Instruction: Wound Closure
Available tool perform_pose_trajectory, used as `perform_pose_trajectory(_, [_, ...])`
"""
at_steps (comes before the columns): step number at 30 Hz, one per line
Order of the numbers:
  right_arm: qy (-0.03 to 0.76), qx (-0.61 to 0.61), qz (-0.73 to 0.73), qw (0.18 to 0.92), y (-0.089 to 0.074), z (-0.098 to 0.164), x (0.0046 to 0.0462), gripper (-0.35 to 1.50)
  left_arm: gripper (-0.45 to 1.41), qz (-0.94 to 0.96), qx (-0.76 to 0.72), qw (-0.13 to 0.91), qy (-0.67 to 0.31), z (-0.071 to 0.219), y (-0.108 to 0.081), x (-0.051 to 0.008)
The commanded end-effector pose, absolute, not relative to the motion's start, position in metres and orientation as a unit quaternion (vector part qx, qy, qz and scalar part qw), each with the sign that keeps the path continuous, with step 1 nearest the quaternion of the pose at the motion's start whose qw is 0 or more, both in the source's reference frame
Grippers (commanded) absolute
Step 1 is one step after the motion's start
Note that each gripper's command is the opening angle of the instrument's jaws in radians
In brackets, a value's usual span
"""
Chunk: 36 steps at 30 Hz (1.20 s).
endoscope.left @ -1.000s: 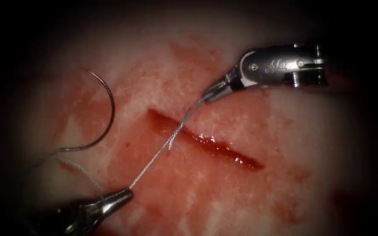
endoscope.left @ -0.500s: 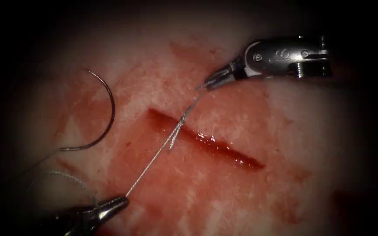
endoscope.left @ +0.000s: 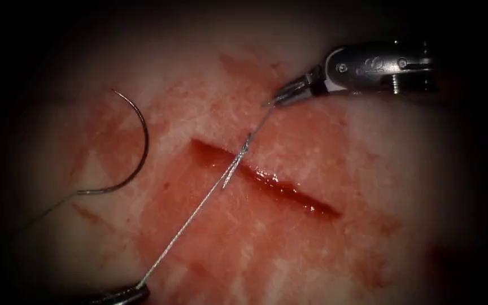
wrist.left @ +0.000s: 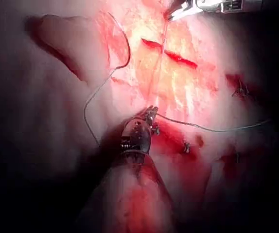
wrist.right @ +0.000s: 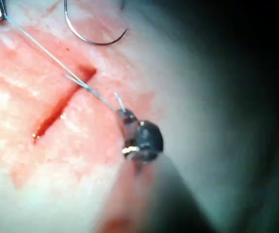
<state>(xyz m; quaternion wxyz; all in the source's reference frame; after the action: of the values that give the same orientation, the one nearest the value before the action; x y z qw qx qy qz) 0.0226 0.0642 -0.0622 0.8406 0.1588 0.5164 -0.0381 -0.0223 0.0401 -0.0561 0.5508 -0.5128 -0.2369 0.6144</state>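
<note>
Two tools under my control are clamped on one taut thread (endoscope.left: 199,206). Starting left: the needle (endoscope.left: 134,144) lies free on the tissue (endoscope.left: 368,186), left of the cut (endoscope.left: 266,179), in neither tool and not in the tissue. My left tool (endoscope.left: 131,293), at the tissue's near edge, has its jaws closed on the thread. The thread crosses the cut, knotted there. My right tool (endoscope.left: 283,95), beyond the cut toward the far right, grips the thread's other end, jaws closed.
</note>
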Motion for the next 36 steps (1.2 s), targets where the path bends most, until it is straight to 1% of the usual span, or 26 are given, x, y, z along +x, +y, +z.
perform_pose_trajectory(1, [0.518, 0.16, -0.04, 0.839, 0.064, -0.062, 0.0236, -0.35, -0.35, 0.615, -0.511, 0.552, -0.239, -0.056, 0.039, -0.0226])
perform_pose_trajectory(6, [0.521, 0.169, -0.045, 0.835, 0.063, -0.062, 0.0242, -0.35, -0.35, 0.617, -0.509, 0.551, -0.237, -0.056, 0.04, -0.0222])
perform_pose_trajectory(11, [0.534, 0.168, -0.036, 0.828, 0.061, -0.063, 0.0256, -0.35, -0.35, 0.621, -0.509, 0.549, -0.233, -0.057, 0.041, -0.0222])
perform_pose_trajectory(12, [0.538, 0.154, -0.022, 0.828, 0.061, -0.063, 0.0257, 0.22, -0.35, 0.621, -0.51, 0.548, -0.231, -0.057, 0.041, -0.0223])
perform_pose_trajectory(14, [0.546, 0.123, 0.014, 0.828, 0.061, -0.063, 0.0258, 1.16, -0.35, 0.622, -0.516, 0.544, -0.225, -0.058, 0.042, -0.0225])
perform_pose_trajectory(16, [0.544, 0.113, 0.031, 0.831, 0.061, -0.063, 0.0255, 1.3, -0.35, 0.625, -0.518, 0.54, -0.222, -0.058, 0.043, -0.0228])
perform_pose_trajectory(17, [0.54, 0.112, 0.044, 0.833, 0.061, -0.064, 0.0253, 1.33, -0.35, 0.627, -0.518, 0.539, -0.221, -0.058, 0.043, -0.0229])
perform_pose_trajectory(19, [0.529, 0.092, 0.1, 0.838, 0.062, -0.064, 0.0242, 1.48, -0.35, 0.631, -0.521, 0.533, -0.216, -0.058, 0.043, -0.0234])
perform_pose_trajectory(22, [0.522, 0.072, 0.136, 0.839, 0.062, -0.065, 0.0225, 1.48, -0.35, 0.634, -0.521, 0.53, -0.215, -0.059, 0.044, -0.0237])
perform_pose_trajectory(25, [0.504, 0.043, 0.183, 0.843, 0.062, -0.067, 0.0194, 1.48, -0.35, 0.638, -0.524, 0.524, -0.208, -0.06, 0.046, -0.0239])
perform_pose_trajectory(29, [0.513, 0.03, 0.217, 0.83, 0.06, -0.069, 0.0177, 1.48, -0.35, 0.646, -0.527, 0.515, -0.2, -0.061, 0.048, -0.0241])
perform_pose_trajectory(33, [0.524, 0.018, 0.248, 0.814, 0.058, -0.071, 0.0175, 1.45, -0.35, 0.655, -0.527, 0.506, -0.192, -0.062, 0.05, -0.0242])
perform_pose_trajectory(36, [0.535, -0.004, 0.278, 0.798, 0.057, -0.072, 0.019, 1.4, -0.35, 0.665, -0.527, 0.496, -0.184, -0.063, 0.051, -0.0245])
